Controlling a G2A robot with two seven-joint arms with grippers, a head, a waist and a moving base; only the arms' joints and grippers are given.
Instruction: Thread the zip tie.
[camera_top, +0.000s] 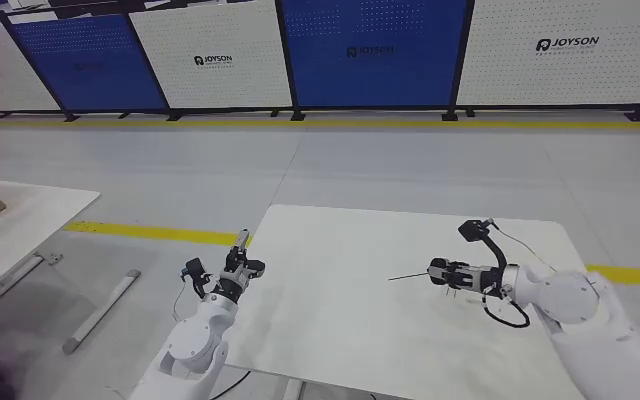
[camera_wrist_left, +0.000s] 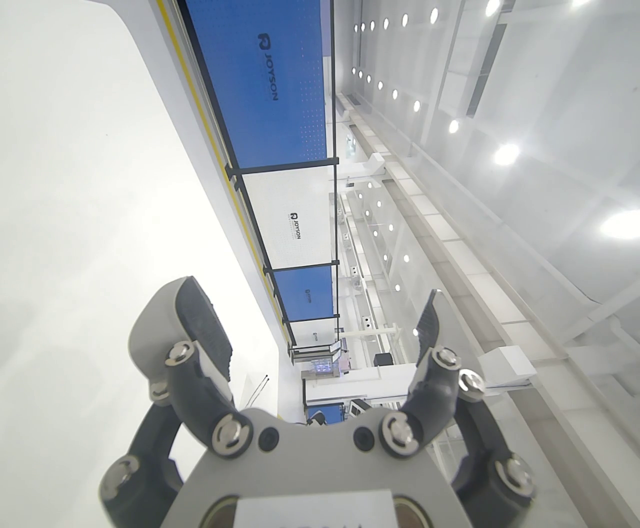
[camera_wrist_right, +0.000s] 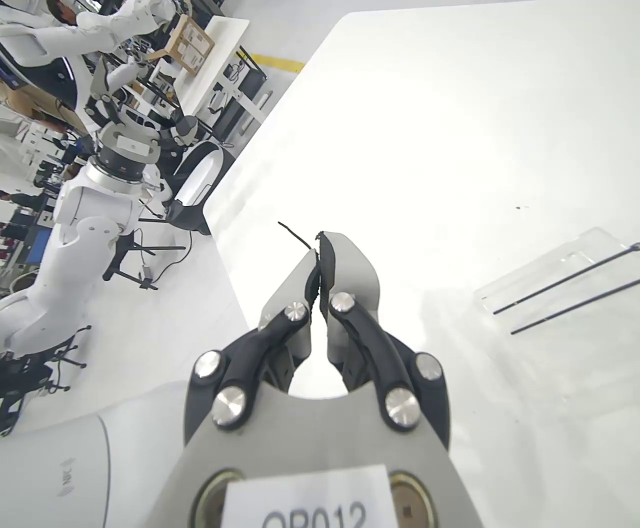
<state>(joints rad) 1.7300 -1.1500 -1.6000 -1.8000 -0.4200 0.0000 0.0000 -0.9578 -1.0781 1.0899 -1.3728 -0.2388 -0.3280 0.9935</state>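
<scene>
Right pincer (camera_wrist_right: 318, 247) pinches zip tie (camera_wrist_right: 294, 234) over table (camera_wrist_right: 450, 125).

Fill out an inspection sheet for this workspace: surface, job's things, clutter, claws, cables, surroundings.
Surface: white table, with a few small dark specks.
Job's things: black zip tie pinched in the right claw, its tip sticking out past the fingertips; two spare ties lie across a clear tray nearby.
Clutter: nothing seen.
Claws: left claw open and holding nothing, by the table's edge; right claw shut on the zip tie, over the table.
Cables: a black cable loops off the right wrist, clear of the zip tie.
Surroundings: blue and white panels, a yellow floor line, a second table.
</scene>
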